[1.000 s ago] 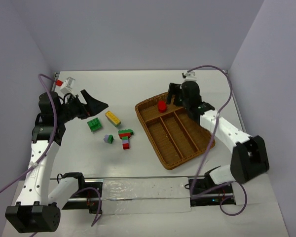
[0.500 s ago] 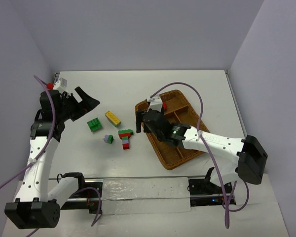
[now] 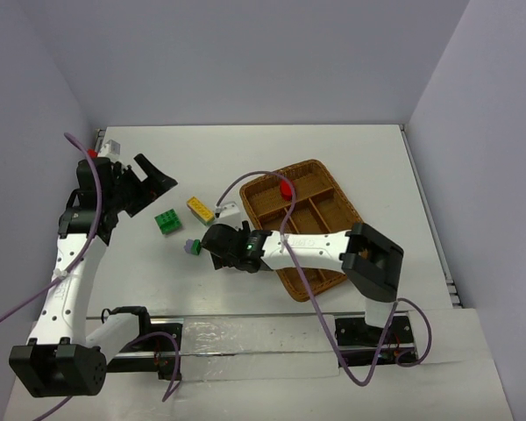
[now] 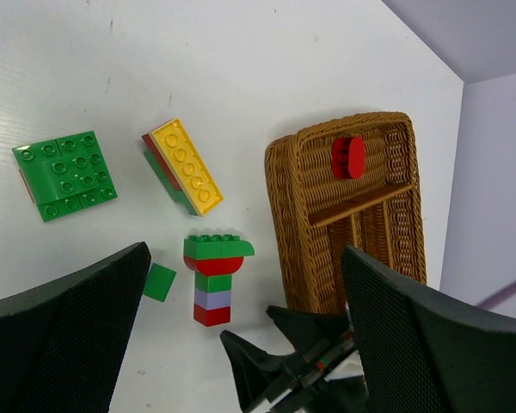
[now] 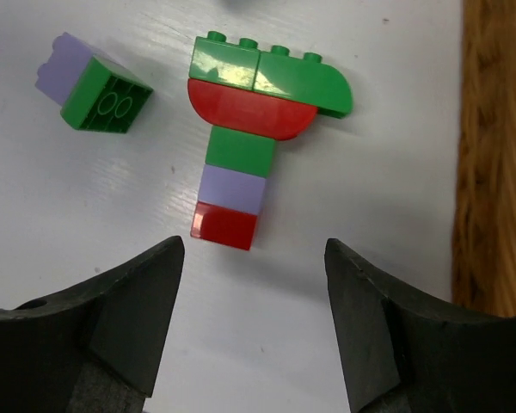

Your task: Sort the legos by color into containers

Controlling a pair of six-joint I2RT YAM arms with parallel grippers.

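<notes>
Green-topped clump (image 5: pixel 241 129) sits below the right gripper's (image 5: pixel 251 292) spread, empty fingers. Next: lower and clamp. Left gripper (image 4: pixel 245 288) gapes, empty.

No word, label, brand or number can be read anywhere here. The brick clump (image 5: pixel 241 146) just ahead of the parted jaws of the right gripper (image 5: pixel 254 292) shows only plain studs. The wicker tray (image 4: pixel 281 202), ahead and to the right of the jaws of the left gripper (image 4: pixel 245 267), bears no legible tag.
</notes>
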